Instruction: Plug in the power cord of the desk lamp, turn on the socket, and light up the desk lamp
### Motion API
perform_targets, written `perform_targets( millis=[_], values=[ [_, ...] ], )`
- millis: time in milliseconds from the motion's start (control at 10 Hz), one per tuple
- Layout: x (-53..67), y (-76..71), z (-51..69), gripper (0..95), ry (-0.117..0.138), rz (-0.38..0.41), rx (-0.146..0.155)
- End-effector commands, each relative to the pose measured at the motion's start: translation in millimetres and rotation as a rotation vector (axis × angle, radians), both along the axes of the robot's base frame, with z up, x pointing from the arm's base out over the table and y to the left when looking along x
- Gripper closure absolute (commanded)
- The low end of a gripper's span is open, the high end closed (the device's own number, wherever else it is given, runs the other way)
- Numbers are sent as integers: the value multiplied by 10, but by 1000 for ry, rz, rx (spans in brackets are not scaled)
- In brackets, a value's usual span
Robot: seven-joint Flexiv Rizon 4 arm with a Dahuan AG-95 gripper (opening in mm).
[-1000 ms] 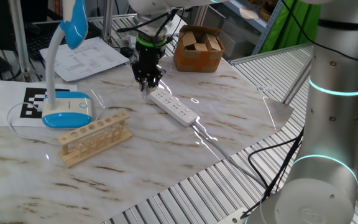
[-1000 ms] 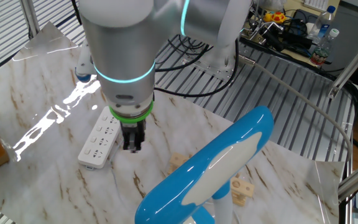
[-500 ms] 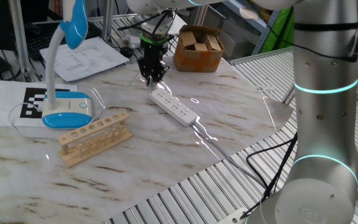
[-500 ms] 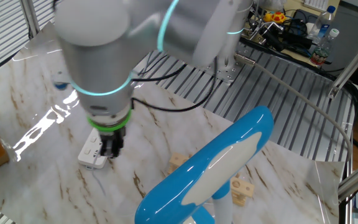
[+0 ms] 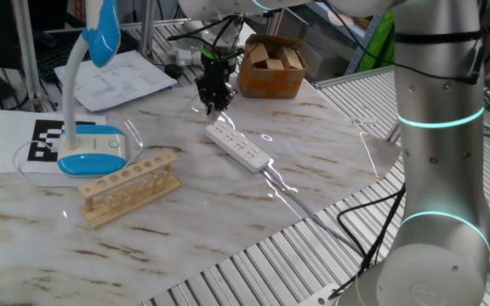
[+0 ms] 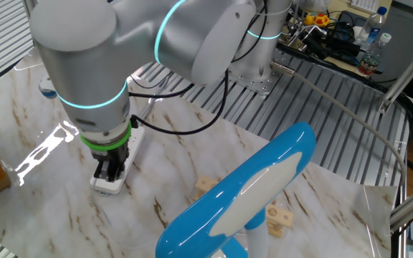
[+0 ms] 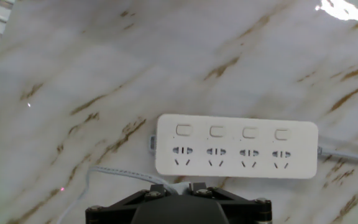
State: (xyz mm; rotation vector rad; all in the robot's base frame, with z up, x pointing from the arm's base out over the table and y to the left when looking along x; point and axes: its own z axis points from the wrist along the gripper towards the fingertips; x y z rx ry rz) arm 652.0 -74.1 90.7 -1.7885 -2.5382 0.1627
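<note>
1. The gripper [image 5: 214, 104] hangs over the far end of the socket [image 5: 238, 146], fingers pointing down, not touching it.
2. Its fingers are drawn together; in the hand view a small white piece, seemingly the plug [image 7: 180, 185], sits between them, with the cord [image 7: 98, 176] trailing off to the left.
3. The socket lies flat mid-table; its four outlets and four switches show bare in the hand view, nothing plugged in.
4. The lamp [image 5: 90, 149] stands at the left of the table, base down, its blue head [image 6: 242, 196] raised on the bent neck.
5. The cord loops around the lamp base [image 5: 25, 173].
6. A wooden rack [image 5: 128, 186] lies just in front of the lamp.
7. A cardboard box [image 5: 271, 66] sits beyond the gripper, at the far side.
</note>
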Motion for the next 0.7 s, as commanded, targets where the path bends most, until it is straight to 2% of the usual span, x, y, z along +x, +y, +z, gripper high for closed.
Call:
perform_targets(
  millis=[100, 700],
  values=[
    [26, -46, -15, 950, -9, -1, -4],
    [56, -82, -27, 950, -1, 65, -9]
  ],
)
